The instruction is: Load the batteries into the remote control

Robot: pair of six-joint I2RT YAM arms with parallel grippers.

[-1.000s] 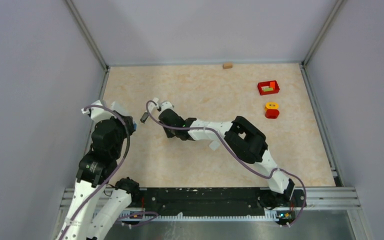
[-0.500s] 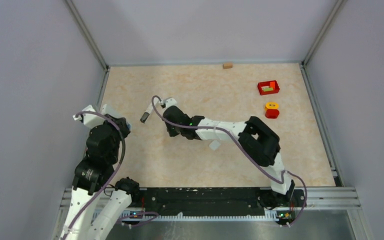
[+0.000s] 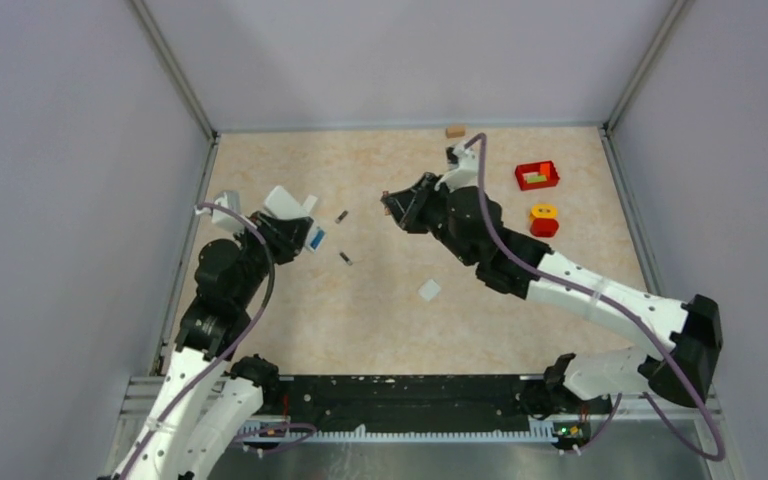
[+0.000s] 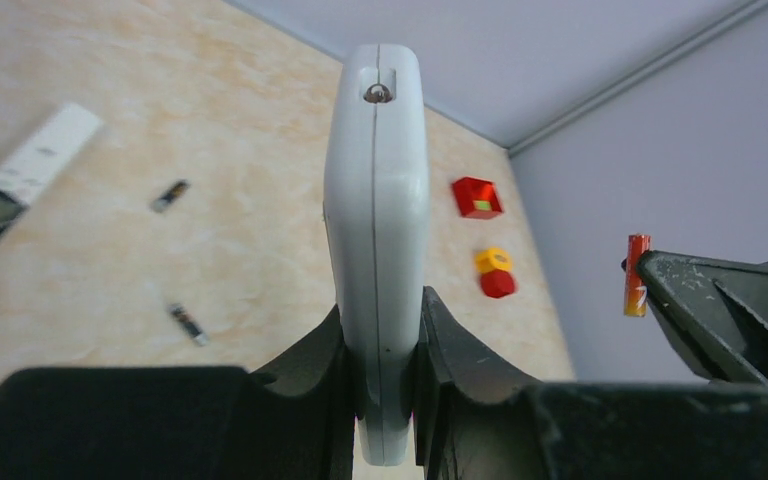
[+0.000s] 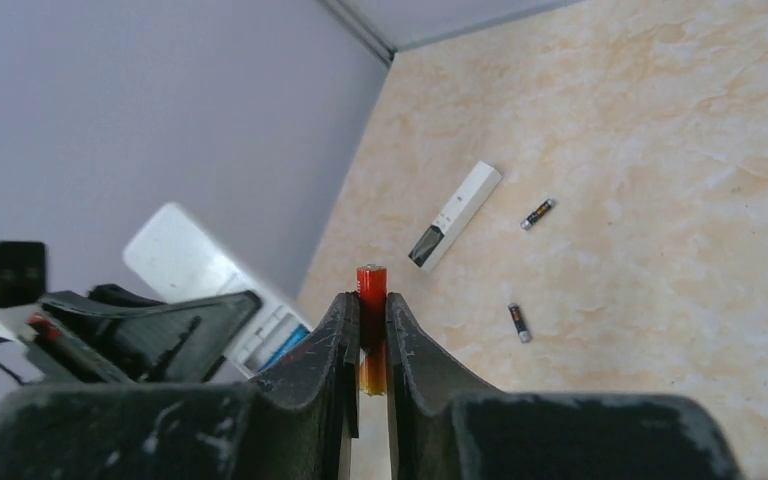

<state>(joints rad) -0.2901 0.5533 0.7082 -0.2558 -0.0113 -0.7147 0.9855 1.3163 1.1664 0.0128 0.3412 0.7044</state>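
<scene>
White plastic, seen edge-on from the left wrist, the remote control (image 4: 375, 200) stands clamped in the left gripper (image 4: 380, 345), whose jaws are drawn narrow on its lower end. From above it is held over the beige tabletop (image 3: 400, 320). To the right of the remote and well apart from it, the right gripper (image 5: 368, 325) pinches a red battery (image 5: 371, 285) upright. Its jaws are almost closed on the battery's middle, and the red tip shows above the fingertips. Two loose batteries lie flat between the remote and that gripper, one (image 3: 341, 215) farther back, one (image 3: 346, 259) nearer. In the left wrist view a white bar (image 4: 35, 165) lies left of the remote. A small white square (image 3: 428, 290) sits right of the remote, nearer the bases. A red box (image 3: 537, 175) and a red-and-yellow piece (image 3: 543, 220) lie far right of the remote.
</scene>
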